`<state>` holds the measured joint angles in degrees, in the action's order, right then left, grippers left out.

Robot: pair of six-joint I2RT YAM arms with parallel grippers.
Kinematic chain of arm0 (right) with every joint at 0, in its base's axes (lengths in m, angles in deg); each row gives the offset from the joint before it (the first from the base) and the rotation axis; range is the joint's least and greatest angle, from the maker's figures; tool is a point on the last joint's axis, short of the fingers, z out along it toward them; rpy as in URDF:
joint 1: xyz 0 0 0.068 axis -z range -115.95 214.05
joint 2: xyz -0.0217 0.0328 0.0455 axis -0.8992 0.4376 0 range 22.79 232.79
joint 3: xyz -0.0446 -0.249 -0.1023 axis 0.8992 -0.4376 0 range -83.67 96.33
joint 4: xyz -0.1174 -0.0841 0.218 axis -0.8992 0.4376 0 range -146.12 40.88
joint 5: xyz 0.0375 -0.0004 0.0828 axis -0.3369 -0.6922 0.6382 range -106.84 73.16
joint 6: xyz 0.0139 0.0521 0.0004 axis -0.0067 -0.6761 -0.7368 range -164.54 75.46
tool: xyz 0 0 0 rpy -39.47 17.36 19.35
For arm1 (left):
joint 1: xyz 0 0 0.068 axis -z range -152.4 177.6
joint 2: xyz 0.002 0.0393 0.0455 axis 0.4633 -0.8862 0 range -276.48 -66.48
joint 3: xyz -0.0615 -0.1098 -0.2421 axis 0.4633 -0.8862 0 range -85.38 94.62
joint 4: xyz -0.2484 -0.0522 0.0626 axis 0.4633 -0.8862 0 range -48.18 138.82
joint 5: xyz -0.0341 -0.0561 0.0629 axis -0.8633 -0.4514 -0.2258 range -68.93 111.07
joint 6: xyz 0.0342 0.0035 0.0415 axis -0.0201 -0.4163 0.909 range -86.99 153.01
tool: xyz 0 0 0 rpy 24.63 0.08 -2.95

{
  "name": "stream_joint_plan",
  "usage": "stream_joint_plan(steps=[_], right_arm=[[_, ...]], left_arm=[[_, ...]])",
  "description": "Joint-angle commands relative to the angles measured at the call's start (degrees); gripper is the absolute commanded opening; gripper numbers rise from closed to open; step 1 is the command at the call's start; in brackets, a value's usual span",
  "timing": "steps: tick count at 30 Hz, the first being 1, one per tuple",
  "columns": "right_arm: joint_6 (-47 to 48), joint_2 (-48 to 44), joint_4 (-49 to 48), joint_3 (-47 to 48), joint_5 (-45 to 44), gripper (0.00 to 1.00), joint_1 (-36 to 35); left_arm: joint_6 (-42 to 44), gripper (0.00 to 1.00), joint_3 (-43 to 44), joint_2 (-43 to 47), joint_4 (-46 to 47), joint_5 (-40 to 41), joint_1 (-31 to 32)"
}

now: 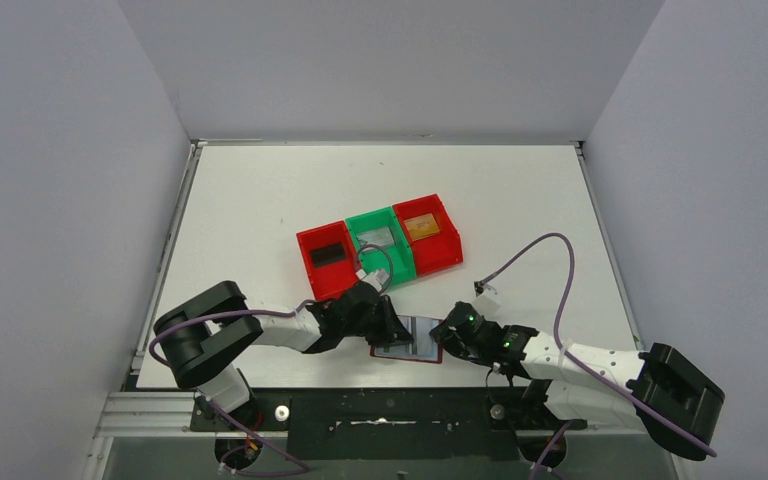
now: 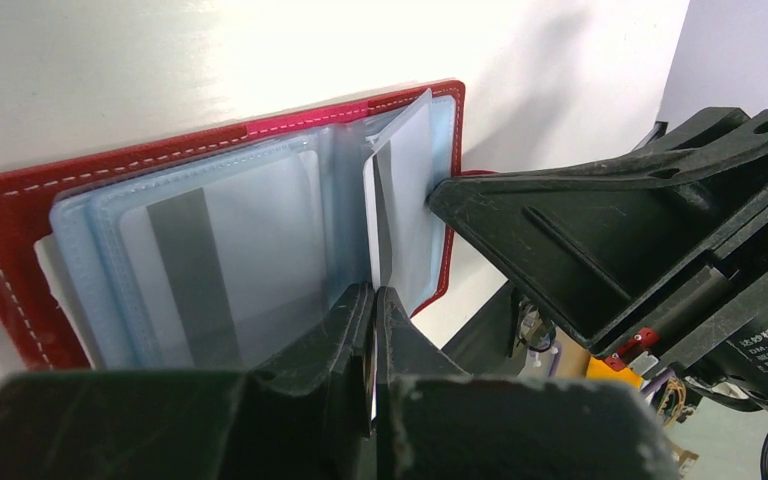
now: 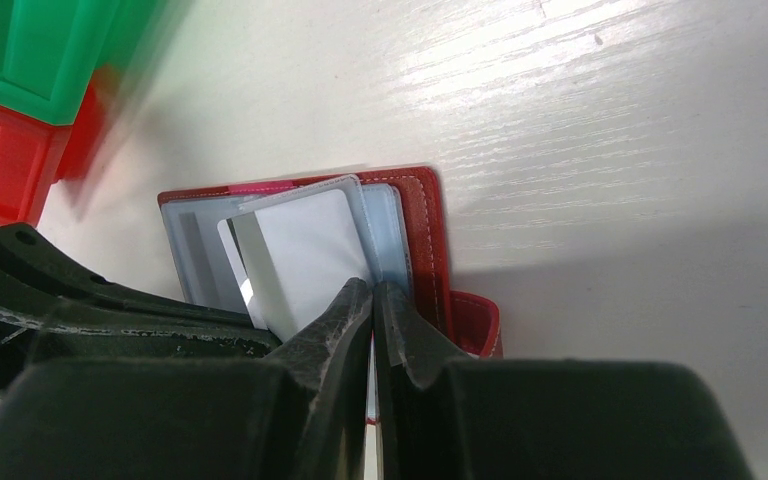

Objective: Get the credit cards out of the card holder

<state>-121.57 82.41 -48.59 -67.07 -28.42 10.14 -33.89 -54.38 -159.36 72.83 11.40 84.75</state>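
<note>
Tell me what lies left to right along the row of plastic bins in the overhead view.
Red plastic bin holding a black card, green plastic bin with a silver-grey card, red plastic bin with a gold-tan card.

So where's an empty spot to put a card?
The table is bare behind the bins up to the far wall, and beside them. The near edge is crowded: left gripper and right gripper meet at the card holder.

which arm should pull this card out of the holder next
Left. The left fingers are shut on the half-out card, ready to pull; the right fingers pinch the holder at its clear page, likely steadying it.
</note>
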Motion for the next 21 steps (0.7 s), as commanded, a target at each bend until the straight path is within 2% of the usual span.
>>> stream_joint_plan(steps=[1, 9, 21], right_arm=[[0.0, 0.4, 6.0, -1.8, -0.9, 0.05, 0.3], [-0.4, -0.3, 7.1, -1.8, -2.0, 0.04, 0.3], [1.6, -1.3, 8.2, 1.0, -3.5, 0.05, 0.2]], left_arm=[[0.6, 0.0, -0.9, 1.9, 2.8, 0.3, -0.6], [2.4, 0.0, -1.3, 5.4, -3.1, 2.4, -1.1], [5.1, 0.0, 0.5, 5.5, -7.5, 0.6, -2.4]])
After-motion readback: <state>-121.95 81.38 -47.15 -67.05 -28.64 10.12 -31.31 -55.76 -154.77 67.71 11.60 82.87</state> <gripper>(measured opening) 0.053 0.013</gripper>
